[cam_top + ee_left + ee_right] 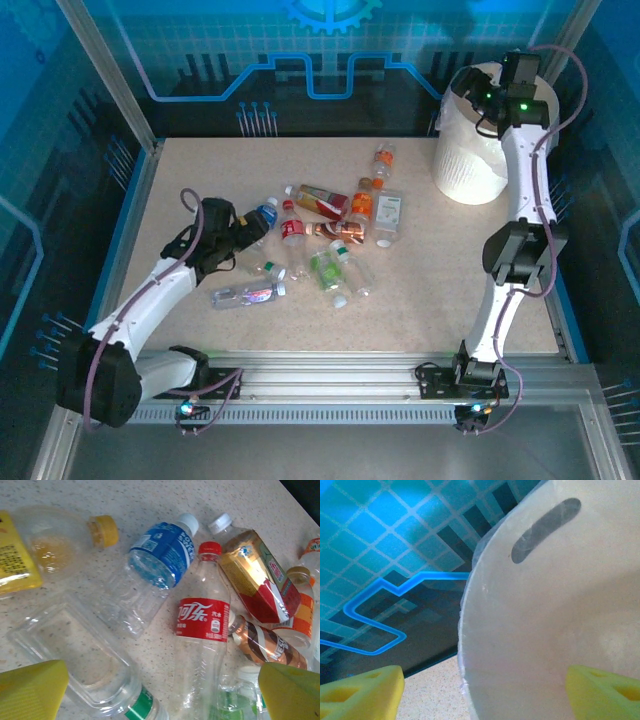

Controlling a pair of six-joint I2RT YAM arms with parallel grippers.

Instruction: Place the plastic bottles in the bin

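White, bag-lined, the bin stands at the far right corner of the table, your right gripper above it, jaws spread, holding nothing. Plastic bottles crowd mid-table; your left gripper hangs spread and empty left of a red-labelled bottle, its lettering legible from the wrist, blurred from overhead.

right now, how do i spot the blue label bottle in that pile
Find the heap of plastic bottles in the middle of the table. At its left edge lies the blue label bottle beside a red-labelled cola bottle. Its blue wrap and white cap set it apart.
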